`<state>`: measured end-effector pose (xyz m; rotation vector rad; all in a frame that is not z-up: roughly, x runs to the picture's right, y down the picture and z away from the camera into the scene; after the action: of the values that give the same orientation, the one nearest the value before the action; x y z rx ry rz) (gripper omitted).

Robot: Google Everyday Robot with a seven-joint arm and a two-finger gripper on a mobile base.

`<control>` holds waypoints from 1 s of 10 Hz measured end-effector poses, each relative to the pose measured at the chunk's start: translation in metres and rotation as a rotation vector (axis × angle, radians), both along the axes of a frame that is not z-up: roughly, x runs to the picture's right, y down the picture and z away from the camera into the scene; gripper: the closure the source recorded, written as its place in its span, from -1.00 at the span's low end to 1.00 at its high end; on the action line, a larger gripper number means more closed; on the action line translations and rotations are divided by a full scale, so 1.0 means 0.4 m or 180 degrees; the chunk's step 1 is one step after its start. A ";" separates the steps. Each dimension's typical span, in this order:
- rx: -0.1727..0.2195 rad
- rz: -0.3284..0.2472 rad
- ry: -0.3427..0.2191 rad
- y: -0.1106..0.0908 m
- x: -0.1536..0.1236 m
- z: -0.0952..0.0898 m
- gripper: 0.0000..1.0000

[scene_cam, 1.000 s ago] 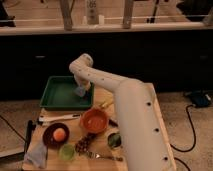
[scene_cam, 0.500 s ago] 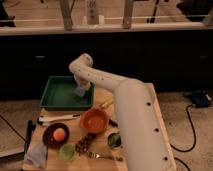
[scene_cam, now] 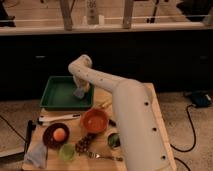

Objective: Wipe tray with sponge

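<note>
There is just one view, and it looks down at a wood table [scene_cam: 160, 131].

A green tray [scene_cam: 56, 93] sits at the back left part of the table. The big white arm [scene_cam: 127, 112] comes up from the front right, bends at the top, and reaches down into the tray. The gripper [scene_cam: 80, 92] is low inside the tray, close to its right wall. A small pale gray-blue lump, which looks like the sponge [scene_cam: 86, 86], is right at the gripper, on the tray's right side. The gripper is closed, but I cannot tell if it grips the sponge. The rest of the tray floor is bare and green.

In front of the tray lies a long white stick [scene_cam: 59, 118]. Next to it, toward the right, is an orange bowl [scene_cam: 94, 120], near the arm. To the left and closer to the front is a dark bowl [scene_cam: 49, 141] with an orange ball [scene_cam: 59, 133] in it. A small green cup [scene_cam: 66, 151] stands just in front of the dark bowl. A gray cloth [scene_cam: 39, 154] lies at the front left corner. A dark bunch of little round things [scene_cam: 85, 144] is between the green cup and the arm. A fork [scene_cam: 103, 156] lies near the front edge.

On the floor to the right runs a black cable [scene_cam: 192, 131].
</note>
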<state>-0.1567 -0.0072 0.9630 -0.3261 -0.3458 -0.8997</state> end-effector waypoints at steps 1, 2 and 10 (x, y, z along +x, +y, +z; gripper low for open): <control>-0.0021 -0.0027 -0.0013 0.008 -0.004 -0.001 0.98; -0.0035 -0.0038 -0.0013 0.010 0.000 -0.001 0.98; -0.0112 -0.0329 -0.0183 -0.016 -0.106 0.023 0.98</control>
<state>-0.1992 -0.0136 0.9721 -0.3535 -0.4010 -1.0066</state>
